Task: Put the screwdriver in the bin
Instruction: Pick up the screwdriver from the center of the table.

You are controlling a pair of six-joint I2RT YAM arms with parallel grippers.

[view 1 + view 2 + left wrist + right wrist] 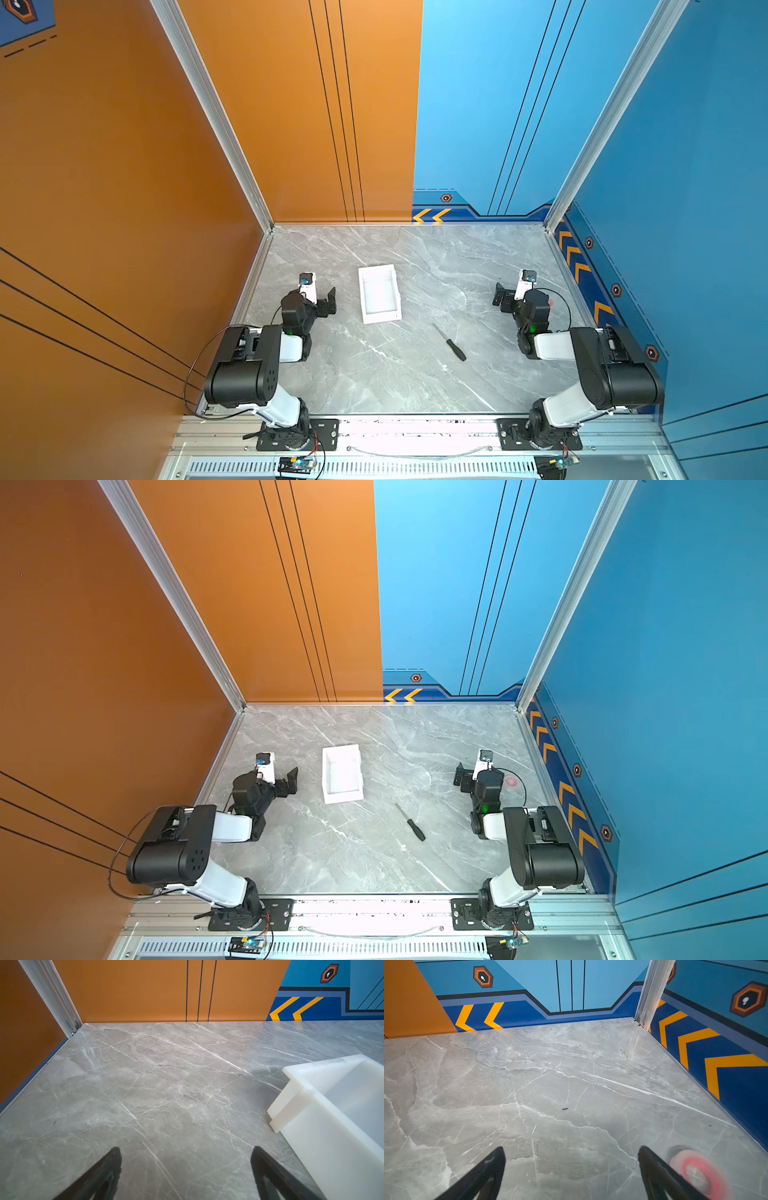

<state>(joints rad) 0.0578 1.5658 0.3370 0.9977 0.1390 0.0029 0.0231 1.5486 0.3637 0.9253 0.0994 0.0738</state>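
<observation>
The screwdriver (450, 343) (410, 823), slim with a black handle and a thin dark shaft, lies flat on the grey marble table in both top views, right of the middle. The bin (382, 318) (344, 798), a white open-top tray, stands to its far left with nothing showing inside. My left gripper (328, 302) (292, 781) (186, 1150) is open just left of the bin (322, 1147), holding nothing. My right gripper (500, 296) (460, 776) (571, 1149) is open at the right side, beyond the screwdriver and apart from it. Neither wrist view shows the screwdriver.
A blurred red ring (697, 1174) (511, 782) lies on the table beside the right gripper, toward the blue right wall. Orange and blue walls close in the table on three sides. Both arm bases sit on the front rail.
</observation>
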